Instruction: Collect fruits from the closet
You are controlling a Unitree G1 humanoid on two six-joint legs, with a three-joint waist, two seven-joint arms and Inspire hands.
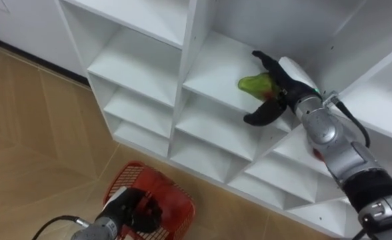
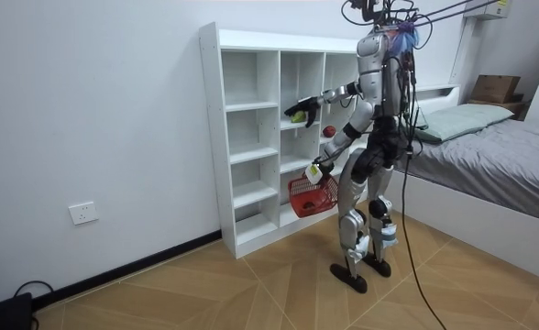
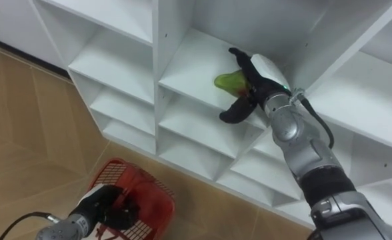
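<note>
A green fruit (image 1: 251, 85) (image 3: 229, 81) is at the front of a middle compartment of the white closet (image 1: 203, 73), just above its shelf. My right hand (image 1: 279, 87) (image 3: 255, 83) reaches in from the right, fingers over the fruit and thumb curled under it. Down at thigh height, my left hand (image 1: 135, 210) (image 3: 111, 205) is curled on the rim of a red mesh basket (image 1: 173, 200) (image 3: 146, 193). In the room view I stand facing the closet, with the fruit (image 2: 296, 116) at chest height and the basket (image 2: 312, 195) by my thigh.
The closet's (image 2: 251, 137) other compartments look bare, apart from a small red thing (image 2: 327, 132) one column to the right of the fruit. Wooden floor (image 1: 29, 133) lies to the left. A bed (image 2: 489, 156) stands behind me.
</note>
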